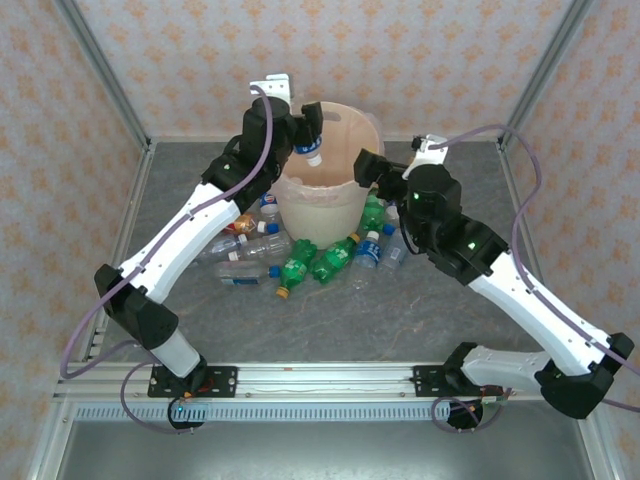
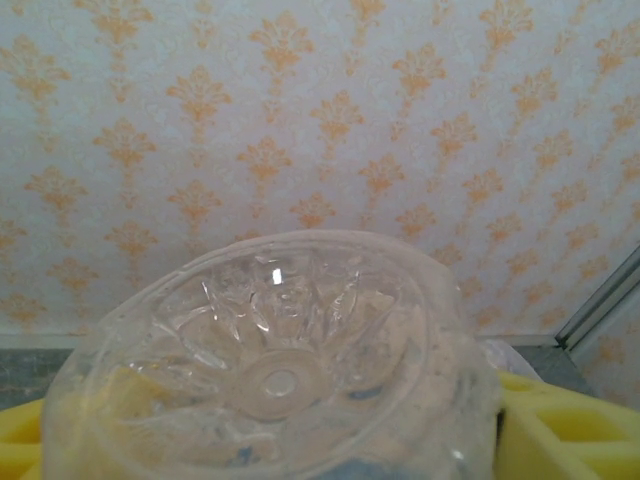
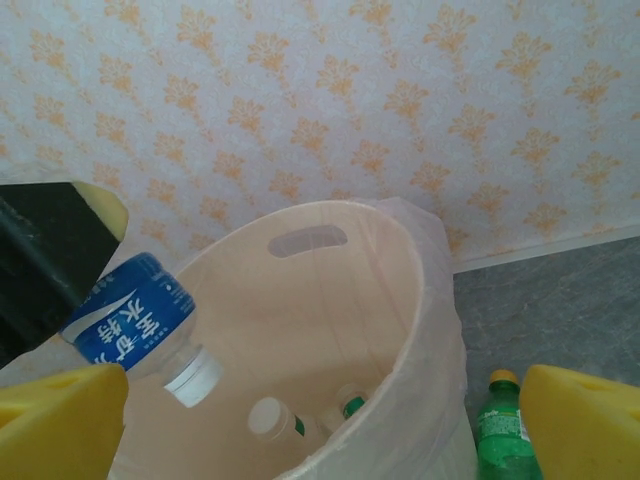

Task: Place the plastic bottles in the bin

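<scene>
Hanging neck-down over the left side of the large round cream-beige plastic bin (image 1: pixel 322 205), a clear plastic bottle with a blue label (image 1: pixel 310 148) sits between the yellow fingers (image 2: pixel 570 430) of the left gripper (image 1: pixel 300 128). Whether they clamp it or have let go, I cannot tell. The right gripper (image 1: pixel 368 172) is spread wide and empty, just beside the bin's right wall. At least two bottles (image 3: pixel 275 418) lie on the bin's floor. On the grey table (image 1: pixel 420 320), green bottles (image 1: pixel 298 262) and clear blue-capped bottles (image 1: pixel 368 250) lie clustered against the bin's near side.
</scene>
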Controlling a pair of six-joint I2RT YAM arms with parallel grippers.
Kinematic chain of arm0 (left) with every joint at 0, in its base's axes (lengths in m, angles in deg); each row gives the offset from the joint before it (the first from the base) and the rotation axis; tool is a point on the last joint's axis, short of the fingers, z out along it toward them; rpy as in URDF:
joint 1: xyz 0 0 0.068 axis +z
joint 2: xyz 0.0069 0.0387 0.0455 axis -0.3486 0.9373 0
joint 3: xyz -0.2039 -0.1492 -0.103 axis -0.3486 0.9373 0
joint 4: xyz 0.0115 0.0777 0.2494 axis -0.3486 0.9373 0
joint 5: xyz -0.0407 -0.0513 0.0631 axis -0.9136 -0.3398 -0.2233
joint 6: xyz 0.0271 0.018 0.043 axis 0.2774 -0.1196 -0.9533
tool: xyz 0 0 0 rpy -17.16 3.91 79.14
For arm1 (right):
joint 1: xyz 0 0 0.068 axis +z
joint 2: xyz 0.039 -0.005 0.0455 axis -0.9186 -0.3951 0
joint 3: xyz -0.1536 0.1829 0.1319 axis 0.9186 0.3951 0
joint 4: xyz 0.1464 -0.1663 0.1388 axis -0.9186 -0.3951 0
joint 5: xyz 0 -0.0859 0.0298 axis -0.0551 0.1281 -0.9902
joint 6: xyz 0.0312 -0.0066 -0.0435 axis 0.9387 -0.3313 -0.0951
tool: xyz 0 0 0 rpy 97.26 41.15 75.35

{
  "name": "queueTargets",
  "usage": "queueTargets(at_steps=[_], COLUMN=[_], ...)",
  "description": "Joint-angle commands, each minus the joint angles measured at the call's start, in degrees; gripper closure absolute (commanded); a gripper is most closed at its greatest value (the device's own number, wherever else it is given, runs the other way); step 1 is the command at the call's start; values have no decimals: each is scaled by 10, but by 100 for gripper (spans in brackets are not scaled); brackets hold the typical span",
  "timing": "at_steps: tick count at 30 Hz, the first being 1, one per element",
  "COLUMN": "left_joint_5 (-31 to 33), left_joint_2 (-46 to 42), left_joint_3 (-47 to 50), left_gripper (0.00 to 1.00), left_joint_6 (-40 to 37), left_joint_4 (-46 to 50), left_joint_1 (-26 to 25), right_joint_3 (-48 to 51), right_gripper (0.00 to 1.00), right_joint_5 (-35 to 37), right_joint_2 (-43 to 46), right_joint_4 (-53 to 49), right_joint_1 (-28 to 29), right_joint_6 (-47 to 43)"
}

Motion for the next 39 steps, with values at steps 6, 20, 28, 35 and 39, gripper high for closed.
queueTargets(at_steps=[6,20,28,35,39], left_joint_5=[-20,-7,43,67,81], left_joint_2=[-15,-185,-324,-381,-425], left_joint_3=[6,143,284,365,438], left_gripper=[9,1,1,1,2], left_joint_6=[-22,70,155,233,273], left_joint_4=[3,39,91,150,143], left_joint_1=[0,0,0,2,14], right_joint_3=[51,119,153,193,231], right_gripper=[0,0,0,0,0], right_joint_5=[-33,-72,-105,-134,-144], right_joint_2=[49,131,164,189,211], right_joint_4=[15,-22,-38,-33,-22], right_joint_1=[2,2,2,2,2], right_joint_6=[-10,7,33,66,101])
